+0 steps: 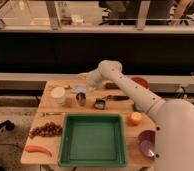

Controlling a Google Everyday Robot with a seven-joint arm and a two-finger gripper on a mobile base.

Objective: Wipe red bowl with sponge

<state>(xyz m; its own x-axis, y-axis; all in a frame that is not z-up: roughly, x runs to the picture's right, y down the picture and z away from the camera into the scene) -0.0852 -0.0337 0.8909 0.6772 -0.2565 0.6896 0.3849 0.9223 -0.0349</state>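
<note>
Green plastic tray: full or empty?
Empty: green plastic tray shows only bare floor. The gripper is beyond it, over the wooden table.

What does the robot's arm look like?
The arm is white, smooth and rounded, like fat tubes joined by a ball-shaped elbow. It gets thinner toward the pincer, which is over the back of the wooden table near the white cup.

Two bowls: red bowl (140, 81), purple bowl (146, 144). One green tray (92, 159), one orange (135, 118), one gripper (85, 83) at table (46, 103) far edge.

wooden table (130, 133) | green tray (92, 140), red bowl (140, 81), purple bowl (146, 145), white cup (58, 95), grapes (45, 130) | gripper (83, 89) over far side
</note>
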